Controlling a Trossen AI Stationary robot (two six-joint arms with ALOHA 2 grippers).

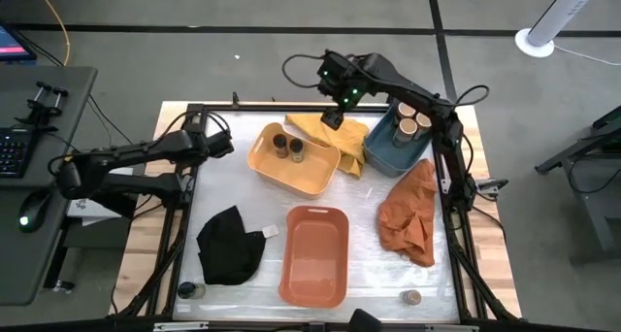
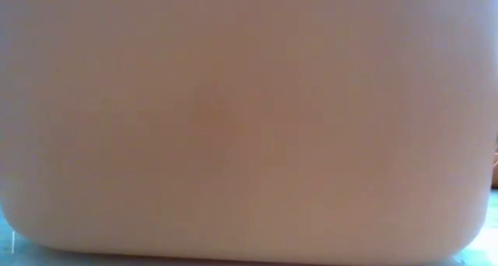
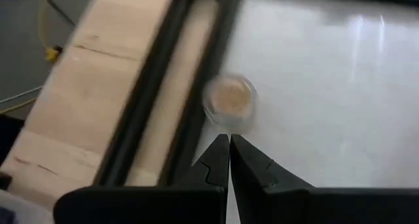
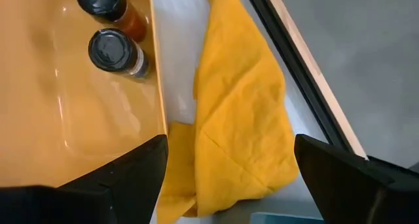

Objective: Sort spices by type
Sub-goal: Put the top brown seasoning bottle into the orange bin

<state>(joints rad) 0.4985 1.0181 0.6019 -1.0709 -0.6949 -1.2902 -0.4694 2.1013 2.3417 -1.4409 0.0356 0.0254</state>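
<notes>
Desk (image 1: 233, 191): pale glossy top framed by dark rails and a light wood border, standing on grey floor. A keyboard and mouse sit on a side stand on the left; a white fan base shows in the far right corner. The low view is filled by the blurred wall of one tub.

On the desk: yellow tub (image 1: 312, 173), orange tub (image 1: 314, 256), blue tub (image 1: 386, 153); yellow cloth (image 1: 347, 138), orange cloth (image 1: 412, 214), black cloth (image 1: 229, 245).

Spices: two slim dark-capped jars (image 1: 287, 145) stand in the yellow tub; one shows reddish contents in the right wrist view. Three wider tan-topped jars (image 1: 409, 119) stand in the blue tub. One tan-topped jar (image 1: 412, 297) stands alone at the near right edge; a dark jar (image 1: 187, 290) stands at the near left corner. Another tan-topped jar (image 3: 229, 101) shows blurred in the left wrist view, beside the dark rail.

Left end effector (image 3: 229, 144): fingers together, tips just short of that rail-side jar, not touching.

Right end effector (image 4: 229, 155): fingers spread wide, empty, over the yellow cloth beside the yellow tub's rim, dark jars near.
</notes>
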